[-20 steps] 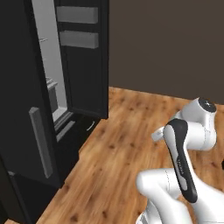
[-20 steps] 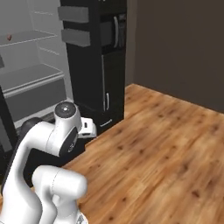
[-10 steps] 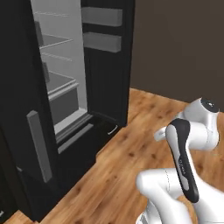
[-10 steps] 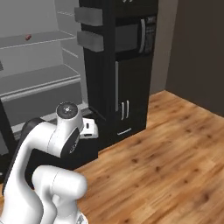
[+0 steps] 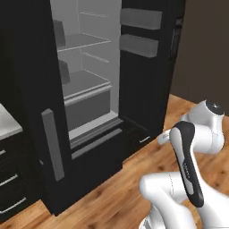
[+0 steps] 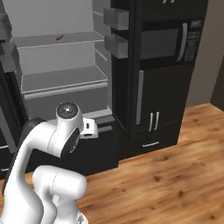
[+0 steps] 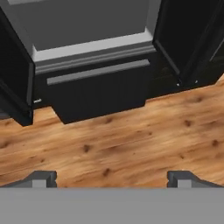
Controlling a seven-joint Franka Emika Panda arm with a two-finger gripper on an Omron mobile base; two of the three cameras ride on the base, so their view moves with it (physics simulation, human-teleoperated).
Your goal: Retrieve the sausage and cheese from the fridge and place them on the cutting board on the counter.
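The fridge [image 5: 27, 89] stands with both doors swung open, showing a pale grey shelved interior. On an upper shelf in the right base view lies a small reddish piece, the sausage [image 6: 59, 37]. The cheese and the cutting board are out of view. A corner of the white counter [image 5: 6, 124] shows at the far left. My gripper [image 7: 111, 178] is open and holds nothing. It hangs low over the wooden floor and looks at the fridge's bottom drawer [image 7: 100, 89].
The left door [image 5: 53, 143], with its grey handle, juts out toward me. The right door carries grey bins [image 5: 139, 44]. Two dark bins [image 5: 64, 72] sit on the left door. A black cabinet wall with a microwave [image 6: 168, 43] stands right of the fridge. Wooden floor [image 6: 166, 175] lies between.
The whole picture has shifted, so the base has moved: the fridge's interior now faces me more squarely and closer. The arm keeps its folded pose and the gripper stays open.
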